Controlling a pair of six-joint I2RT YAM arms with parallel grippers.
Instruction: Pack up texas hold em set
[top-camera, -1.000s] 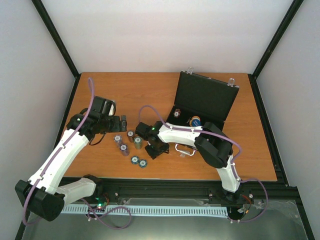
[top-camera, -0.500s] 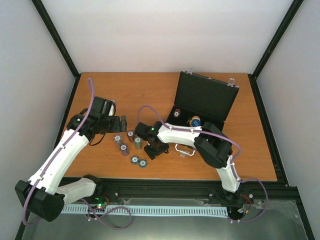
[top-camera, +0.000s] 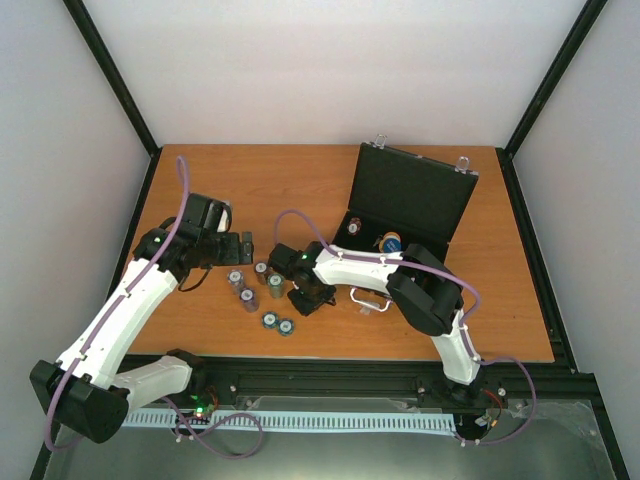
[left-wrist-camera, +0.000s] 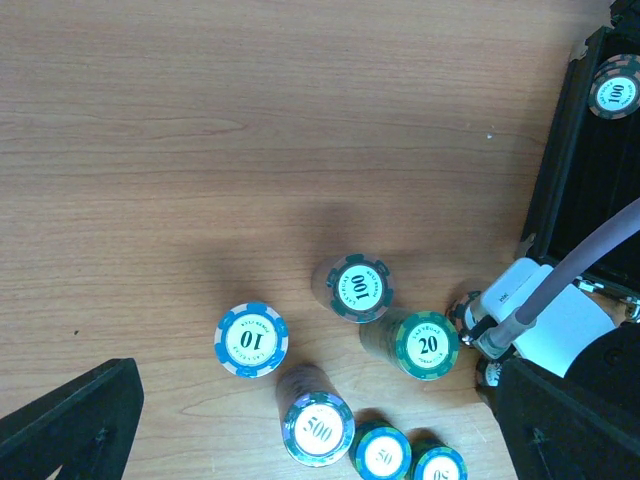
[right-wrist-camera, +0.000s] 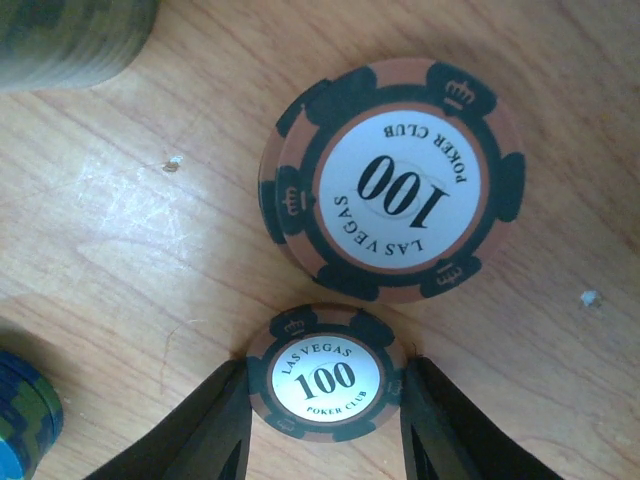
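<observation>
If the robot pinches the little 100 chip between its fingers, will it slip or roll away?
The little 100 chip looks hard and smooth-edged, so it might slip from the fingers. It lies flat on the table, so it probably won't roll unless tipped onto its edge.

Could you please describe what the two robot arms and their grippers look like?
Both the left arm and the right arm have white shells, black joints, a small green light and a purple cable looped alongside. The left gripper and right gripper are black, with two flat tapering fingers.
</observation>
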